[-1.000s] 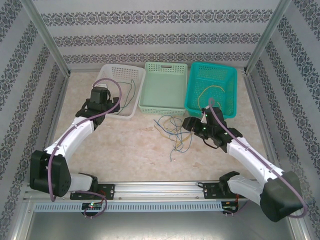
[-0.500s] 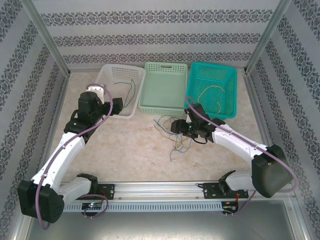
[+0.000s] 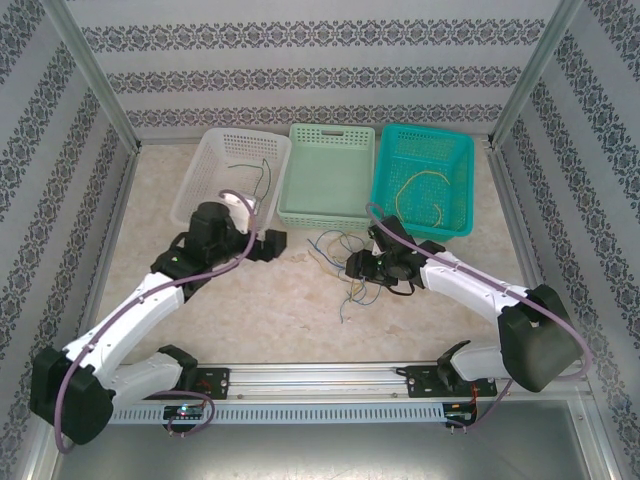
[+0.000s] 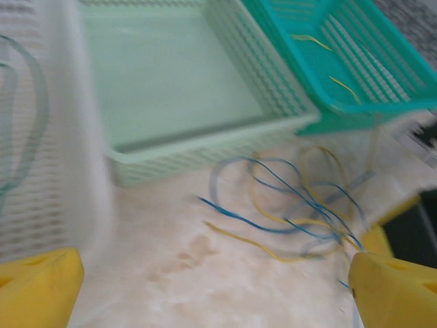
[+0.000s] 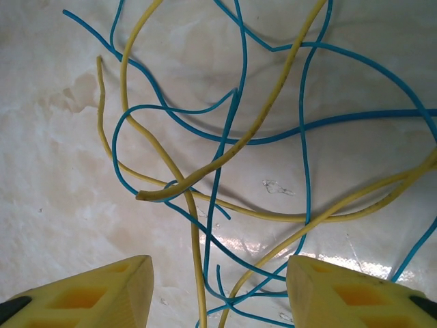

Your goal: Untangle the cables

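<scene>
Below R hand [image 5: 217, 292]: tangled cables [image 5: 179, 183]

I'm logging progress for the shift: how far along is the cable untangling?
Done: a green cable lies in the white basket, a yellow cable in the teal basket. In hand: nothing gripped; the right gripper hovers open over the blue-and-yellow tangle, the left gripper open nearby. Left: the whole tangle.

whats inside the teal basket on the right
At least one yellow cable lies on the floor of the teal basket. Its near-left corner is hidden behind the right arm.
</scene>
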Robot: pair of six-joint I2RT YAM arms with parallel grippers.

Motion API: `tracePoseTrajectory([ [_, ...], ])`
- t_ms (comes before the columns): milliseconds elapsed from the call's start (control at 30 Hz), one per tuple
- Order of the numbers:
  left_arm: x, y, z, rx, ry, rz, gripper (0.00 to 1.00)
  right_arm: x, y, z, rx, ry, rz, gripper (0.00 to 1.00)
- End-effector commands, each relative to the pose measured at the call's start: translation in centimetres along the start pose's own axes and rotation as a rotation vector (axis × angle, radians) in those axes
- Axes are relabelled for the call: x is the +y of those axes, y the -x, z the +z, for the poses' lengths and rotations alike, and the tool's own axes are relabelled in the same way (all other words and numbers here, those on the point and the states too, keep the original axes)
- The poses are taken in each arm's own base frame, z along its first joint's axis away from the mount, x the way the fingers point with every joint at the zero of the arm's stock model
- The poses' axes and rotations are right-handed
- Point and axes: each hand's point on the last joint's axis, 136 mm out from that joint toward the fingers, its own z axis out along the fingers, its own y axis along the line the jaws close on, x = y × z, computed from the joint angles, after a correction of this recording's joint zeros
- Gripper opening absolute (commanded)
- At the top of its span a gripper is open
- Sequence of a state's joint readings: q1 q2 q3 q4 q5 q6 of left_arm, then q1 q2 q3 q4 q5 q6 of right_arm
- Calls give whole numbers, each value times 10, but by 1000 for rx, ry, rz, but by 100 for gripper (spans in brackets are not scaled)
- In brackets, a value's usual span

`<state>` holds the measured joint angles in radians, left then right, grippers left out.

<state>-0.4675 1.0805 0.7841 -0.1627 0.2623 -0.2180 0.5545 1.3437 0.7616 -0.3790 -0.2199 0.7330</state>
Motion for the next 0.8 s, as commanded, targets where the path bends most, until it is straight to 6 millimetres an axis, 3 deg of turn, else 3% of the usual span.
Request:
tracePoseTrajectory([
  [0, -40, -23, 16, 63, -158, -9, 96, -6, 2, -6, -40, -29, 2, 58],
  [67, -56, -37, 24, 100, -226, -34, 92, -12, 5, -13, -73, -44, 16, 63],
  [300, -95, -78, 44, 291, -388, -57, 84, -49, 1, -27, -130, -48, 147, 63],
  [467, -120, -83, 66, 360, -465, -78, 80, -67, -5, -30, -154, -51, 216, 64],
  [600, -125, -88, 86, 423, -474, -155, 69, -75, -10, -34, -167, -54, 234, 65],
  [767, -133, -87, 93, 423, -500, -178, 69, -76, -10, -39, -194, -25, 219, 64],
])
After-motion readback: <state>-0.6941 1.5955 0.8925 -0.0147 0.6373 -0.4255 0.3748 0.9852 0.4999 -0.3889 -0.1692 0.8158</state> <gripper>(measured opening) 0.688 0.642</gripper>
